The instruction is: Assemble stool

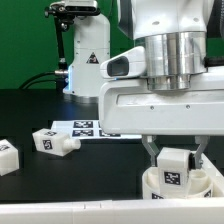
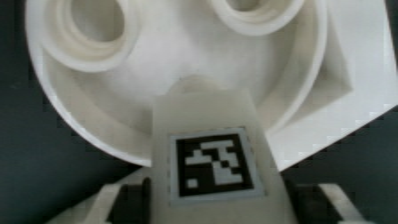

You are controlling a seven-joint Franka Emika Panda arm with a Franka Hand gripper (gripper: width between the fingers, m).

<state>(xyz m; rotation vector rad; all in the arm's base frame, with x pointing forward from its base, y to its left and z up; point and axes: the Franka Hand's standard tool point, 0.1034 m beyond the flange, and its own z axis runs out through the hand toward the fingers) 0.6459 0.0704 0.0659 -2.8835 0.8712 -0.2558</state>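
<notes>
We have the gripper point(image 1: 173, 160) clamped on a leg point(image 1: 174, 169) at lower right of frame, long axis upright, seat point(image 1: 210, 181) directly beneath it.

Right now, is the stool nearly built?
Not yet. No leg looks fitted: the seat shows empty holes. The jaws hold the first leg right at it. A second leg and a third leg lie loose on the table.

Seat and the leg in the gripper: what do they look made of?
The seat looks like matte white plastic: smooth, with moulded rounded holes. The leg, held in the gripper, looks the same; its black-and-white tag seems a printed sticker, hard to confirm.
</notes>
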